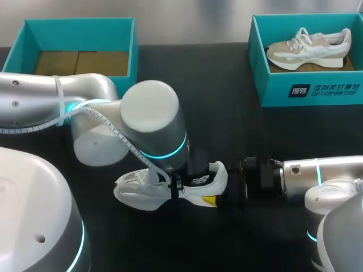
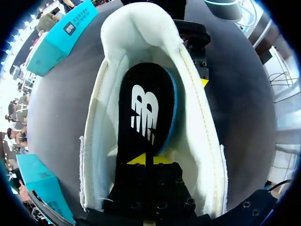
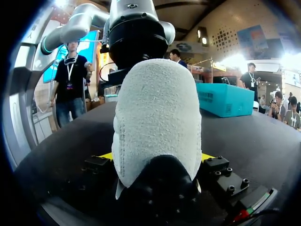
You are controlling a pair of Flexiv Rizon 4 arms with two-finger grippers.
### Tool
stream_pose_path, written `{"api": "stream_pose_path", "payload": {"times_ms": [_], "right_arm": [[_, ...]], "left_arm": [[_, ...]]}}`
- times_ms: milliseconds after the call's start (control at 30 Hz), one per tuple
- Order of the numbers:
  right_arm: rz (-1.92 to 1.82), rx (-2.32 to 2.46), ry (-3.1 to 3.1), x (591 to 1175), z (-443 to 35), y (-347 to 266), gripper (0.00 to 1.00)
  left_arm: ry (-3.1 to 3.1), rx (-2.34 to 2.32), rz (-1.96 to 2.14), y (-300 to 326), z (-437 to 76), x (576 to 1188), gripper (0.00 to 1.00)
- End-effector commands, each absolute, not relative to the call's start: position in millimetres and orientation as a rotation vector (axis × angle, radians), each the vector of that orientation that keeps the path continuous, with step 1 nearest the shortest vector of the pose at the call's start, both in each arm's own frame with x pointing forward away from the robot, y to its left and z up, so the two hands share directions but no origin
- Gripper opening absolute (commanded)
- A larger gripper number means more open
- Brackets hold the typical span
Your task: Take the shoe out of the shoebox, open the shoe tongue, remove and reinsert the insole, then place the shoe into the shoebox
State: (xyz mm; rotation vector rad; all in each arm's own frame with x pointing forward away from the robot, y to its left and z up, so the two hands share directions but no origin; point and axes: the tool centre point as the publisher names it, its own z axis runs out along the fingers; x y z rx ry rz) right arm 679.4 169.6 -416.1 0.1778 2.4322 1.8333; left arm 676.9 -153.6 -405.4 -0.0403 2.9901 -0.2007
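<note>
Shoe (image 1: 136, 190) should be light, soft at its padded collar and firmer at the heel, so the heel is your sound hold. The right gripper (image 3: 156, 157) clamps it there from both sides. Its insole (image 2: 143, 103) looks thin and floppy, likely to buckle, so take it by one end: the left gripper (image 2: 146, 161), down inside the opening, pinches it with tips nearly together. The shoe is white, the insole black with a white logo and blue beneath. The shoe lies on the bench (image 1: 238, 113) between your grippers.
</note>
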Motion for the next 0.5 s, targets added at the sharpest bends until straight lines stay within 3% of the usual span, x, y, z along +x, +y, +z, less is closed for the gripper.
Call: {"api": "stream_pose_path", "payload": {"times_ms": [33, 500], "right_arm": [[1.828, 0.176, 2.440, 674.9, -415.9, 170.0, 0.00], [1.828, 0.176, 2.440, 674.9, -415.9, 170.0, 0.00]], "left_arm": [[3.005, -0.037, -0.234, -149.4, -419.2, 705.4, 0.00], [3.128, 0.027, -0.523, -141.3, -384.3, 691.3, 0.00]]}}
